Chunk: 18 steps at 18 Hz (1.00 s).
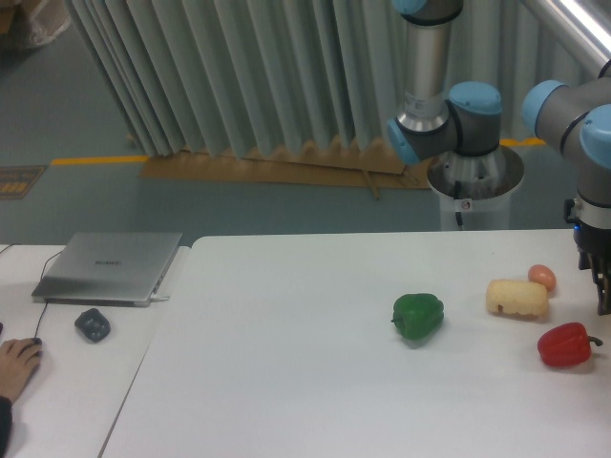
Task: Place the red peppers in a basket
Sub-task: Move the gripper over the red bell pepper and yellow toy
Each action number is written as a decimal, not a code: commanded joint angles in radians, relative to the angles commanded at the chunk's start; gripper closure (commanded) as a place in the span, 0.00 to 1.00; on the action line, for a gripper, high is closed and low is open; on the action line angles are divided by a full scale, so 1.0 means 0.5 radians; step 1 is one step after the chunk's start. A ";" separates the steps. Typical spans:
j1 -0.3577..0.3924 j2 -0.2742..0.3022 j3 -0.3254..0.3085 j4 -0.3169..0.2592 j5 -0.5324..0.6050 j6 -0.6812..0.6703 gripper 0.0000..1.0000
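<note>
The red pepper (565, 345) lies on its side on the white table (286, 382) near the right edge, its dark stem pointing right. My gripper (603, 298) hangs just above and to the right of it, partly cut off by the frame edge. Its dark fingers point down and do not touch the pepper. How far apart the fingers stand does not show. No basket is in view.
A green bell pepper (418, 316) sits left of the red one. A pale yellow loaf-like item (517, 298) and a small orange-pink fruit (542, 277) lie behind it. On the left table are a laptop (107, 267), a mouse (93, 324) and a person's hand (17, 364).
</note>
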<state>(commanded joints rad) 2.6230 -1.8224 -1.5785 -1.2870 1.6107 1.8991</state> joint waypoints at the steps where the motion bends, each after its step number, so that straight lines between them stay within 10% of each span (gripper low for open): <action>1: 0.003 0.000 0.000 0.000 0.000 0.000 0.00; 18: -0.003 0.003 -0.003 0.028 -0.024 -0.009 0.00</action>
<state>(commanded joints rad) 2.6216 -1.8208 -1.5800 -1.2732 1.5985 1.8945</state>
